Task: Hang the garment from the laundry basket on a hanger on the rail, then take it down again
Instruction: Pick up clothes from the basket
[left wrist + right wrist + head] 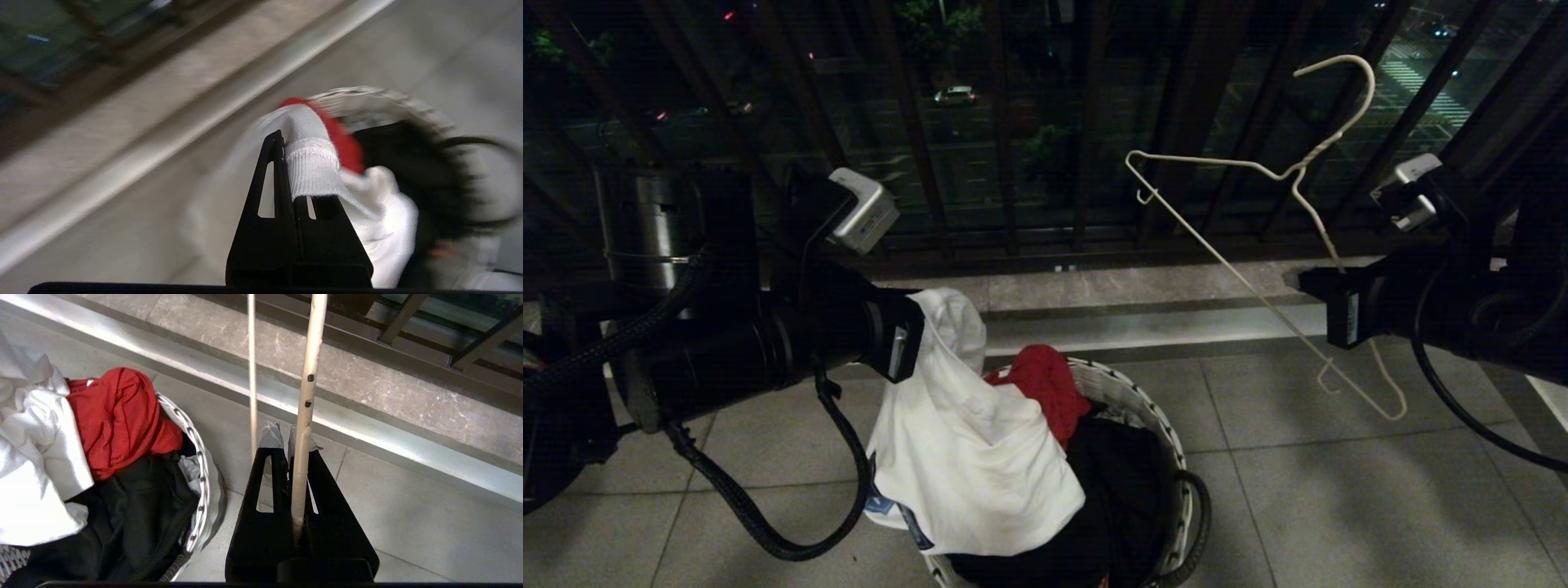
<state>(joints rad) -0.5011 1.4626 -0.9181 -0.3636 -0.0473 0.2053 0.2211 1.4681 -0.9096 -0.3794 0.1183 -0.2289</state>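
Note:
The garment [968, 457], a white T-shirt, hangs from my left gripper [915, 331] over the near left rim of the laundry basket [1156, 412], its lower part draped on the pile inside. In the left wrist view my left gripper [286, 141] is shut on the garment's ribbed collar [312, 167]. To the right, my right gripper [1311, 282] holds the thin white wire hanger [1297, 170] tilted in the air, hook uppermost. Seen from the right wrist, that gripper [286, 435] is shut on one wire of the hanger [304, 408]. The rail is out of view.
A red cloth [1045, 384] and a black garment [1123, 482] lie in the basket. The dark balcony railing [1005, 122] and a stone kerb [1135, 290] run across behind it. Grey floor tiles [1339, 506] spread to the right of the basket.

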